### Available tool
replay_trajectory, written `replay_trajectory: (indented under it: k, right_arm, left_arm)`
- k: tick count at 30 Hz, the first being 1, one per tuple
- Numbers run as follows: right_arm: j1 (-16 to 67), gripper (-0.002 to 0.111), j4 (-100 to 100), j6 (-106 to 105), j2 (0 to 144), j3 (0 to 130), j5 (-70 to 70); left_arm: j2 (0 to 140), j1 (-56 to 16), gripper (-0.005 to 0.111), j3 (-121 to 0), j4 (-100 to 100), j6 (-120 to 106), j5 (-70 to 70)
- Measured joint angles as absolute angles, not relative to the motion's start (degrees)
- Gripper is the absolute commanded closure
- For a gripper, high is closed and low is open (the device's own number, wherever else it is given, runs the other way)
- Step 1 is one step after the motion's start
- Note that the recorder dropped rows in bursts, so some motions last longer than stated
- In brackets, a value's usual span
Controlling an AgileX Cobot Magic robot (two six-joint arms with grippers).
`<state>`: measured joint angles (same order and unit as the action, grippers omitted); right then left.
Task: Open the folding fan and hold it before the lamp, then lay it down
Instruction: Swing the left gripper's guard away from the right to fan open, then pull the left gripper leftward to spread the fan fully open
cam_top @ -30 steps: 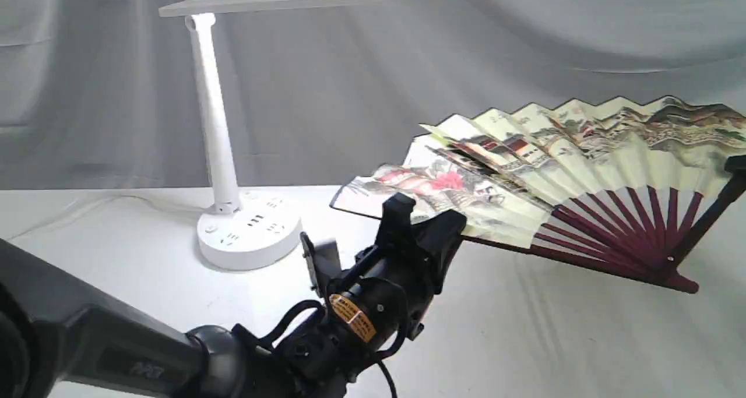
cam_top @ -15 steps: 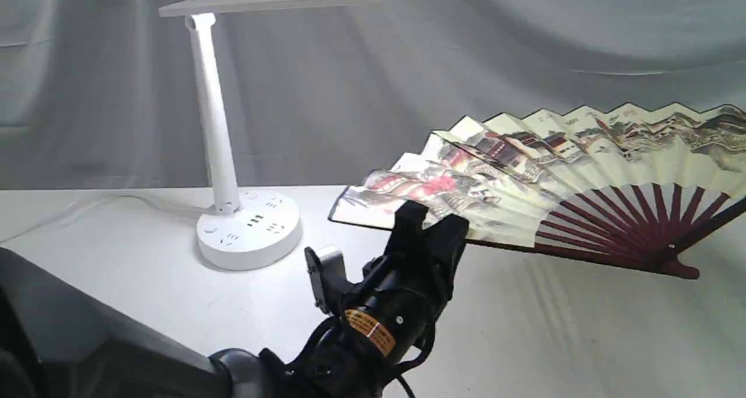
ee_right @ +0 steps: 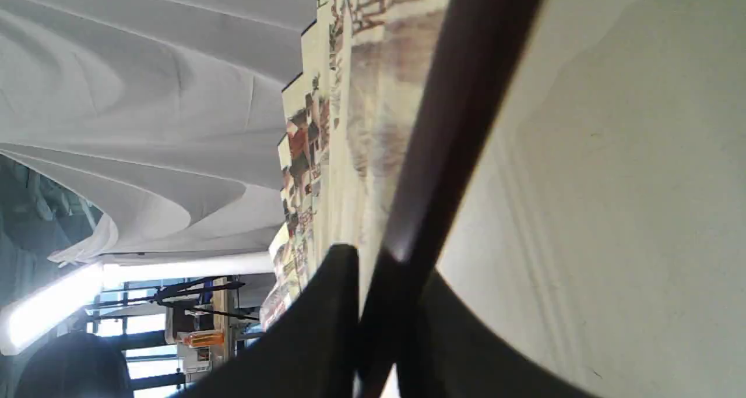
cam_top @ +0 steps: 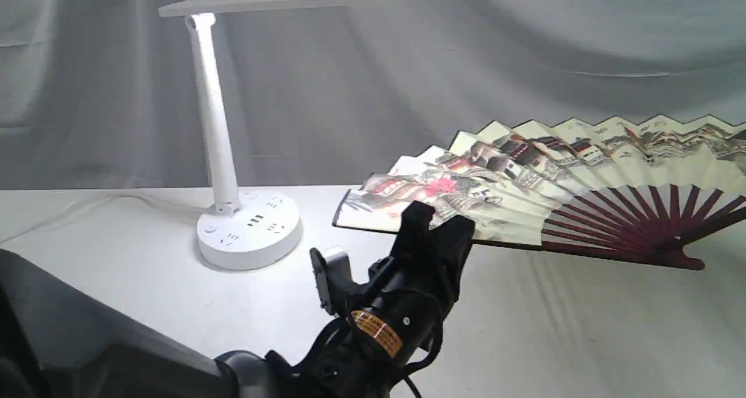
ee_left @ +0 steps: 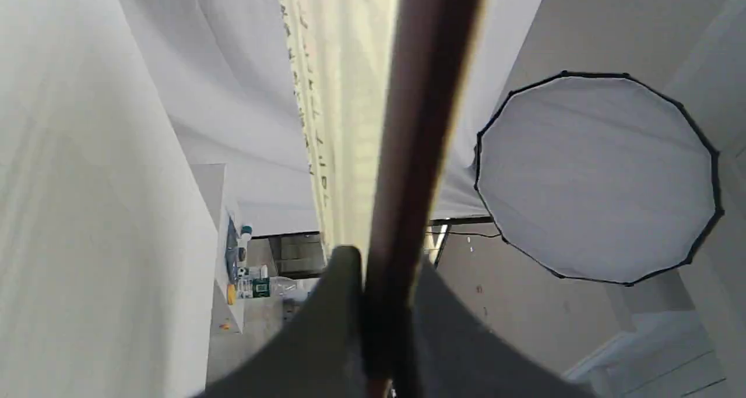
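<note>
White-draped tabletop: folding fan spread, low over it, right of lamp. Jaws of left gripper and right gripper clamp its opposite ends. Advise lowering both ends level, then releasing together.

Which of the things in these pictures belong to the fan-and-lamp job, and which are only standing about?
For the job: folding fan, one guard clamped in the left gripper, the other in the right gripper; lamp.
Only about: octagonal softbox; white backdrop cloth; table.
</note>
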<state>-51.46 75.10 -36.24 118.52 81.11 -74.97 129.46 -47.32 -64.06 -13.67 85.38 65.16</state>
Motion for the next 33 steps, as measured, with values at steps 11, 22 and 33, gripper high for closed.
replay_trajectory:
  k: [11,22,33]
  right_arm:
    - [-53.6,0.108,74.8,-36.0,118.5,79.9,-75.0]
    - [-54.0,0.108,81.6,-40.1,118.2,72.9,-75.0]
    - [-48.1,0.108,84.4,-42.0,115.2,72.2,-73.2]
  left_arm:
    - [129.5,-48.1,0.107,-64.3,-12.9,82.5,64.7]
    - [128.5,-48.1,0.107,-64.3,-15.4,81.5,64.5]
    - [125.9,-47.4,0.107,-61.1,-22.1,81.4,64.8]
